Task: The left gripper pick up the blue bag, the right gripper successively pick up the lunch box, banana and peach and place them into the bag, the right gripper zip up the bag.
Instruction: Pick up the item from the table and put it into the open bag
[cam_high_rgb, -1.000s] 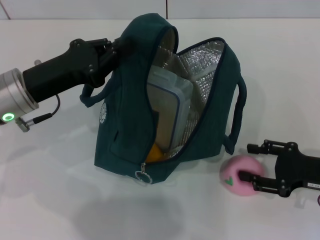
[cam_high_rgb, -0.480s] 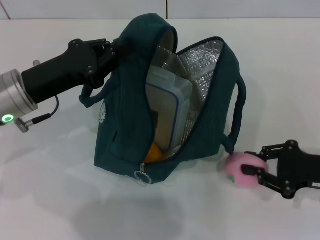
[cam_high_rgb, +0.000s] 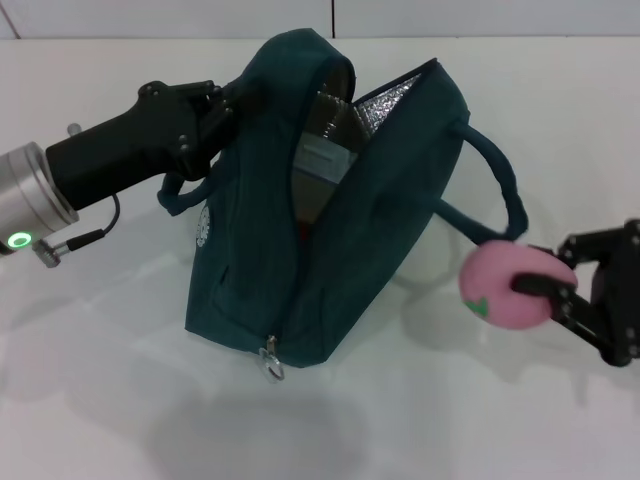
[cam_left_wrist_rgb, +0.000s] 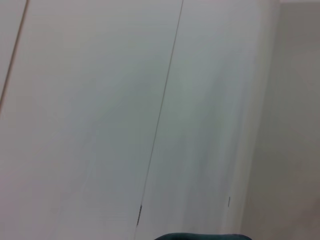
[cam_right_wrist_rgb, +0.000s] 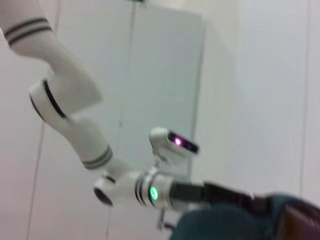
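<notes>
**Peach held beside the bag**

The counter is white. The bag stands in the middle, its top pinched by the left claw. At the right edge, the right claw is clamped on the peach, up off the counter. The lunch box peeks out of the bag.

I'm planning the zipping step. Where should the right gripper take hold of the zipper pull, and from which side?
Grip the metal ring pull hanging at the low front end of the blue bag, coming from the front, fingers across the flat ring. It dangles free there, clear of the fabric. The right gripper is holding the peach now; the left gripper holds the bag's top.
</notes>
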